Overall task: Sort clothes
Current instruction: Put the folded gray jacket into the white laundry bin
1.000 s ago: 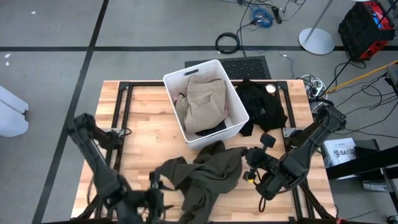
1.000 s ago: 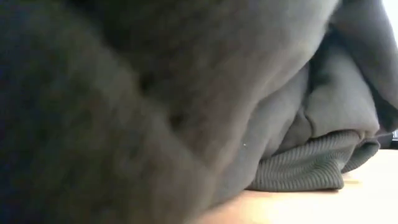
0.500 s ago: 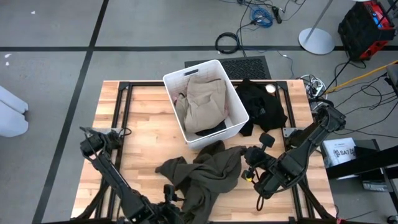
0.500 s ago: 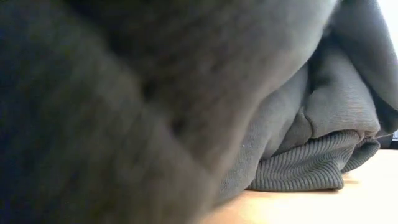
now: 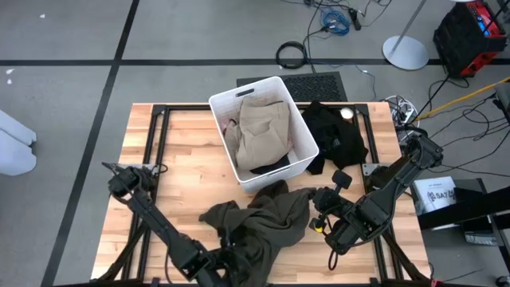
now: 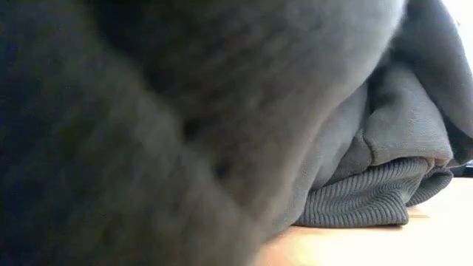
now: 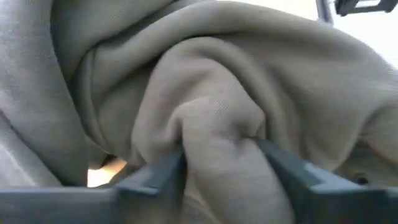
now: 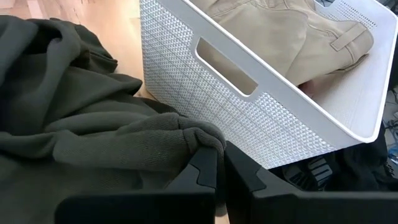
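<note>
Olive garment bunches low in frame as left gripper moves in.
Fingers narrowing around a fold; right gripper waits, pinched closed, mid-right.

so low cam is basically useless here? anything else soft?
Low view: olive garment sits against the lens, a blurred mass; only the ribbed cuff is sharp. Left wrist view: close fabric fold, soft. High and right wrist views: clear, bin mesh crisp.

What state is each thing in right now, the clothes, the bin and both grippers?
olive garment: crumpled on the table, a fold between the left gripper's fingers
khaki garment: lying in the bin
black garment: heaped beside the bin
white bin: upright, partly filled
left gripper: closing on olive fabric
right gripper: shut on an olive fold
</note>
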Robot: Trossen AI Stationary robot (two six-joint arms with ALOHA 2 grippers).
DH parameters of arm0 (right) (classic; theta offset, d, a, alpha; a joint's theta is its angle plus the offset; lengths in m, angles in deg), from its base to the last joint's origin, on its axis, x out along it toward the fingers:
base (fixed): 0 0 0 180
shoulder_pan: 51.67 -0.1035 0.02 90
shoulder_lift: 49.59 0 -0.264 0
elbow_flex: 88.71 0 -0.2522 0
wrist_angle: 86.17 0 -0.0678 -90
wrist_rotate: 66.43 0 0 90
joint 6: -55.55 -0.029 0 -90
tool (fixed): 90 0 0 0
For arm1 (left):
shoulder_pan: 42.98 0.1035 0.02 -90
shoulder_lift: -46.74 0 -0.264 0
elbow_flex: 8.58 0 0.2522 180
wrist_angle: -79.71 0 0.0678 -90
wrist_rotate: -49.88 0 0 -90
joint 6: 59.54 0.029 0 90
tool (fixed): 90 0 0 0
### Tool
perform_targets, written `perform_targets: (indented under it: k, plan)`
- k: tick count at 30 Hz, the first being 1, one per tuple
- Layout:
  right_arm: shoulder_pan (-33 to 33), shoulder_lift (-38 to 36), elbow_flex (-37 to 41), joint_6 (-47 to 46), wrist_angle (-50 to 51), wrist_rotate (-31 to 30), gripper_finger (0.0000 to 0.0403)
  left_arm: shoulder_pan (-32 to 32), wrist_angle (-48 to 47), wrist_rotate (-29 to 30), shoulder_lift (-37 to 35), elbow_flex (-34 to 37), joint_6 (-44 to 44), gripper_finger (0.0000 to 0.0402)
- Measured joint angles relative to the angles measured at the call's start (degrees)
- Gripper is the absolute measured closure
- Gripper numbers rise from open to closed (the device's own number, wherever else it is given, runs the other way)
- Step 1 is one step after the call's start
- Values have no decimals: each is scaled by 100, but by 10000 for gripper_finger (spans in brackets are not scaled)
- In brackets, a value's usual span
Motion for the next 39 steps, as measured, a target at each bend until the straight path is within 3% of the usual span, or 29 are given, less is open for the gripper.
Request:
perform_targets:
  k: [4,5,12,18,22,25,31,34,39]
  plan:
    - [0,0,0,-26,-65,26,403,88,-150,-1,-23,0,361,363]
    - [0,-2,0,-16,-121,43,403,76,-161,47,-54,2,516,376]
    - [-243,-13,-514,515,-415,-252,403,-387,-1534,1383,-538,-922,644,378]
    - [-623,-21,-1515,1450,-490,-2125,403,-1113,-2033,3099,-1219,-2172,1433,378]
    - [-771,-26,-2194,2672,-912,-3294,402,-1522,-1617,4178,-1516,-2776,2517,378]
    - [-800,-24,-2657,3758,-1294,-3797,402,-1730,-1089,4757,-1670,-3051,3503,378]
    - [-432,-20,-3378,5742,-2118,-3807,402,-1606,194,4817,-1889,-3398,5449,378]
    - [-66,-22,-3732,6425,-2439,-3224,402,-1366,628,4834,-1948,-3555,6336,378]
    - [614,-25,-4378,6003,-2142,-2763,402,-811,594,4830,-2195,-3661,6514,378]
